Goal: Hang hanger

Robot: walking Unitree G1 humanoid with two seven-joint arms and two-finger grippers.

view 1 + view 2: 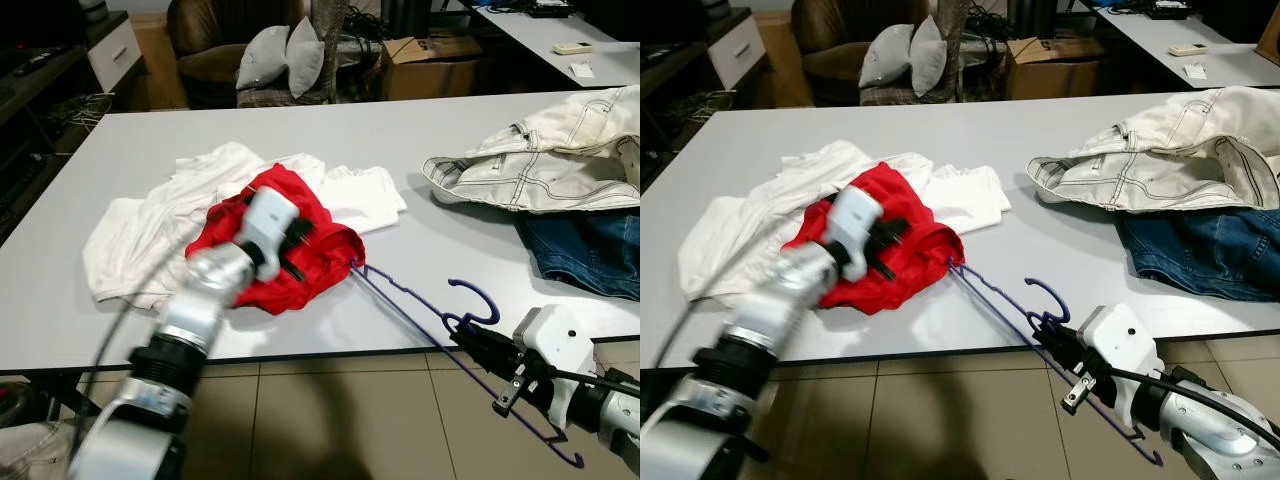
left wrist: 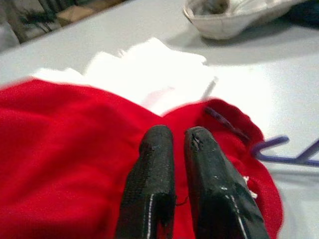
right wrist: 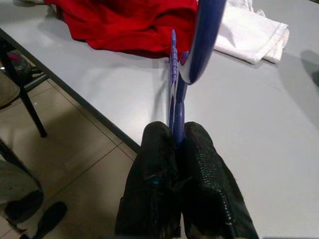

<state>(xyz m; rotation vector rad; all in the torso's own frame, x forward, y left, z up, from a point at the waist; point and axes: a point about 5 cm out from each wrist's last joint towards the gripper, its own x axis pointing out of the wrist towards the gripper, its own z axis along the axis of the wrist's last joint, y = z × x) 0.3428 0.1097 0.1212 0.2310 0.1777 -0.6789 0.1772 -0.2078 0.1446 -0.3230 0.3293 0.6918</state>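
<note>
Purple wire hanger (image 1: 420, 310) lies slanted across the near edge of the grey counter (image 1: 420, 140), one end tucked into the red garment (image 1: 300, 260), its other end over the floor. Right gripper (image 3: 175, 142): fingers clamped on the hanger just below its hook. Left gripper (image 2: 178, 144): fingers nearly together, holding nothing, moving over the red garment. White shirt (image 1: 150, 220) under the red one; white jeans (image 1: 540, 160) and blue jeans (image 1: 590, 250) at right.
</note>
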